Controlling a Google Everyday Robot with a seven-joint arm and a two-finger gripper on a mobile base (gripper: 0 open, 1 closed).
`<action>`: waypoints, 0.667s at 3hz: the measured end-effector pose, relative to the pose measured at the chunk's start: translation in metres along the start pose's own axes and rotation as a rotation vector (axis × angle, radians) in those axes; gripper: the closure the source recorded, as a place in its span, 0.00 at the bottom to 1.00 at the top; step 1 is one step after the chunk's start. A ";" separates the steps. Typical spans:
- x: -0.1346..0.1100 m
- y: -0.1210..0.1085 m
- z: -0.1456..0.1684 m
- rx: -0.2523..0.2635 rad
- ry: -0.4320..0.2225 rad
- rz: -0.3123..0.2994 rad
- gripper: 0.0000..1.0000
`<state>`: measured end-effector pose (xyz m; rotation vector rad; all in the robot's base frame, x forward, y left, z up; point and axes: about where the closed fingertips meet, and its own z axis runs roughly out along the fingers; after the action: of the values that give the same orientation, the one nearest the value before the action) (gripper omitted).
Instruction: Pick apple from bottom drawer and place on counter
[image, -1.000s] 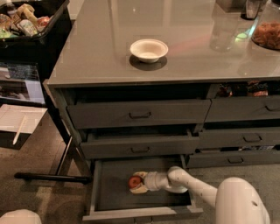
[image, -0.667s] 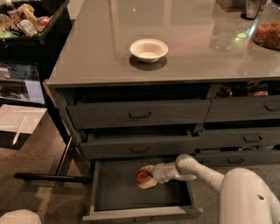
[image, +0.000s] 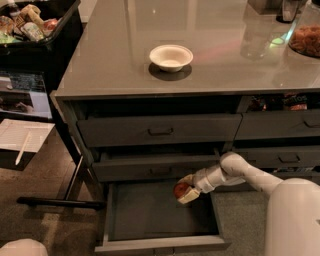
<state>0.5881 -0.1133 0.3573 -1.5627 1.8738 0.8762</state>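
Observation:
The bottom drawer (image: 150, 215) is pulled open, showing its flat dark floor. My gripper (image: 184, 190) is shut on the small red apple (image: 180, 189) and holds it above the drawer's right rear part, just below the middle drawer front. My white arm reaches in from the lower right. The glossy grey counter (image: 115, 60) spans the top of the cabinet, with a white bowl (image: 171, 57) on it.
A black bin (image: 40, 35) with mixed groceries stands at the upper left. A jar of orange snacks (image: 306, 37) and a clear glass (image: 255, 35) sit on the counter's right side. The upper and middle drawers (image: 160, 131) stand slightly ajar. Papers (image: 22, 137) lie at the left.
My gripper has lifted the apple off the drawer floor and carried it up and to the right, toward the drawer's rear right.

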 end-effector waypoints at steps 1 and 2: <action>0.000 0.000 0.000 0.000 0.000 0.000 1.00; 0.005 0.005 0.000 -0.022 -0.023 0.009 1.00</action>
<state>0.5822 -0.1157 0.3538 -1.5522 1.8625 0.9180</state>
